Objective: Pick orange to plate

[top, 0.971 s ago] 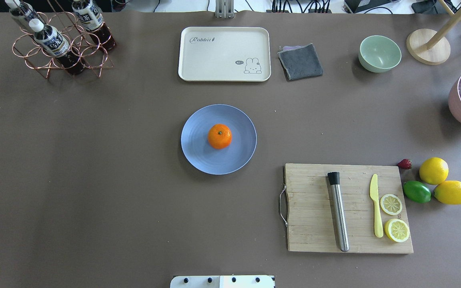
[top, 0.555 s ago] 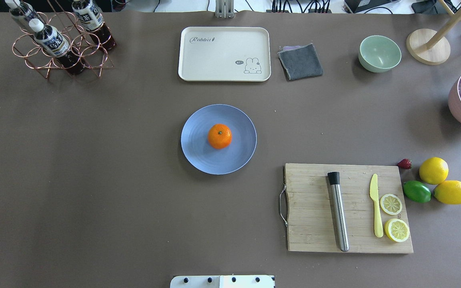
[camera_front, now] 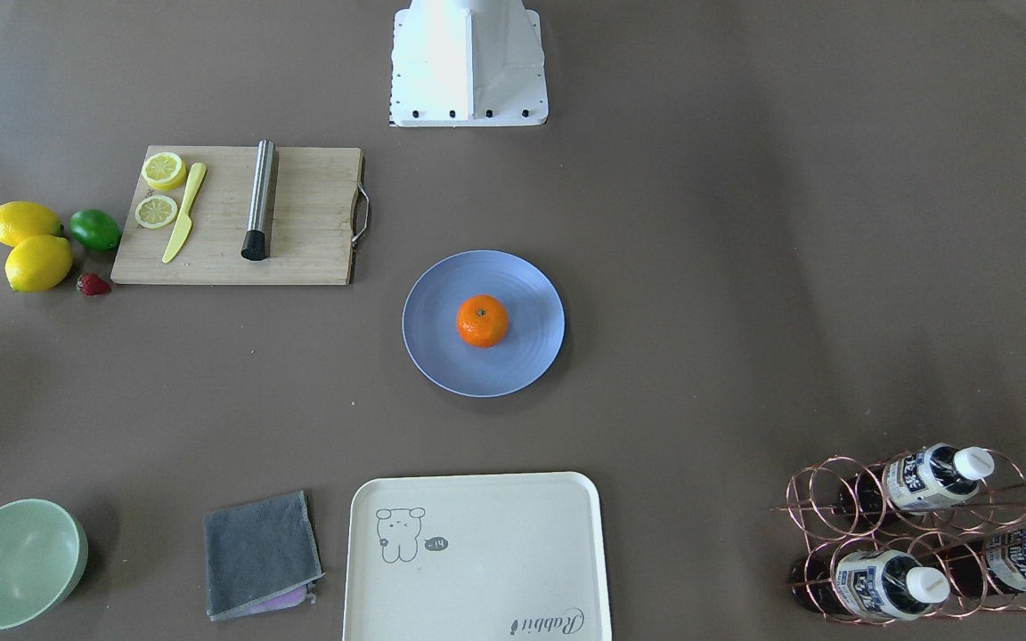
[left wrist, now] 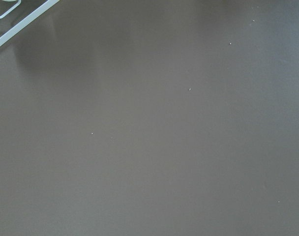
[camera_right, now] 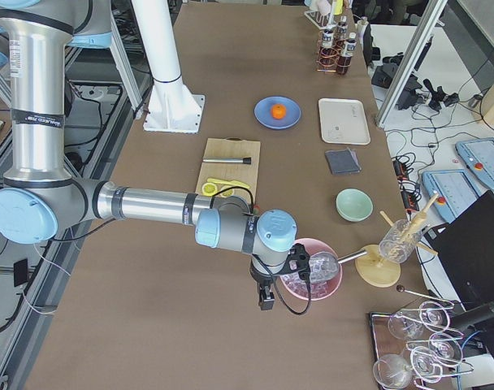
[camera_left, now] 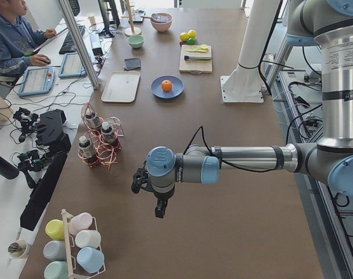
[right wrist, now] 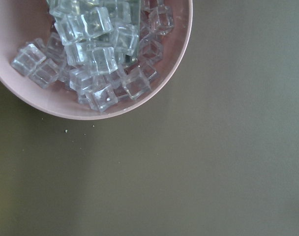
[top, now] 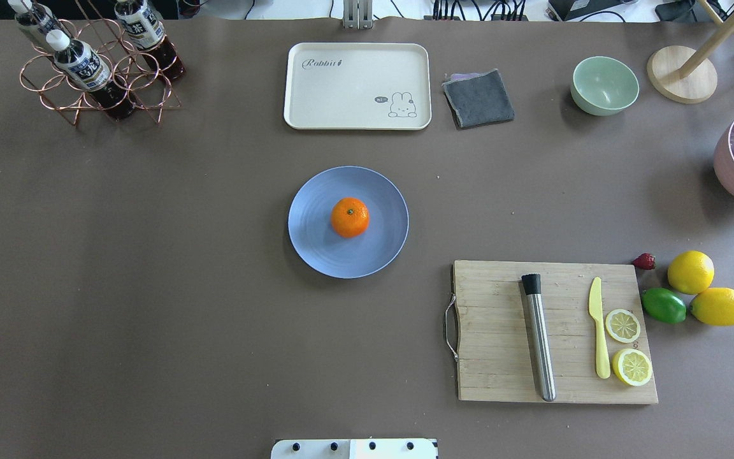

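Zero change on the table over the last second: the orange sits in the same spot, pretty much dead centre on the plate, and nothing around it has shifted either. So the job looks basically done, since the fruit is resting on the plate with no robot hand anywhere near it.

The left gripper hangs over a bare brown stretch of table, well away from the plate. The right gripper hovers beside the pink bowl full of clear ice cubes, also far off. Both only show up in the side cameras, so there's no telling whether the fingers are spread or pressed together.

Texture-wise, the orange is round and slightly flattened, with dimpled matte skin and a small green stem mark on top, so it probably won't roll far. The plate is smooth, shallow, periwinkle blue, with faint concentric rings and a low rim.
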Controlling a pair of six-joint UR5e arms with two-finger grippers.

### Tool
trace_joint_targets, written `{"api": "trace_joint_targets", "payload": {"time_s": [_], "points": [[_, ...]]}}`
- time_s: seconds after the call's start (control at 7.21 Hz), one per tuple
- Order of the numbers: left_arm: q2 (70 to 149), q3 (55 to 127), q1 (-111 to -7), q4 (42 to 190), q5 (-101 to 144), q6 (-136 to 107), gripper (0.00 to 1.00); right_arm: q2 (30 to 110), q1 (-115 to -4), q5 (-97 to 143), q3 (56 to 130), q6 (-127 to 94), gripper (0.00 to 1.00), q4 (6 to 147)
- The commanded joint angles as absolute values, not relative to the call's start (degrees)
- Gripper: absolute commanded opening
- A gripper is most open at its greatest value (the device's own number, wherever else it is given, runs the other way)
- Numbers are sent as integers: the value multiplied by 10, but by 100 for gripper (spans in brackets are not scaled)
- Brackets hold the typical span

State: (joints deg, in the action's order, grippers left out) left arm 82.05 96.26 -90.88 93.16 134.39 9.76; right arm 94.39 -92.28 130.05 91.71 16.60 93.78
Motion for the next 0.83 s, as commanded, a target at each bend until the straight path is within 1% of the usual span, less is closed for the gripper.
{"api": "trace_joint_targets", "payload": {"time_s": [0.0,0.69], "points": [[820,962,-909,932,1344,98,100,944,-923,1309,917,167,100,938],[820,963,-909,932,1345,98,99,947,-923,1319,916,170,100,938]]}}
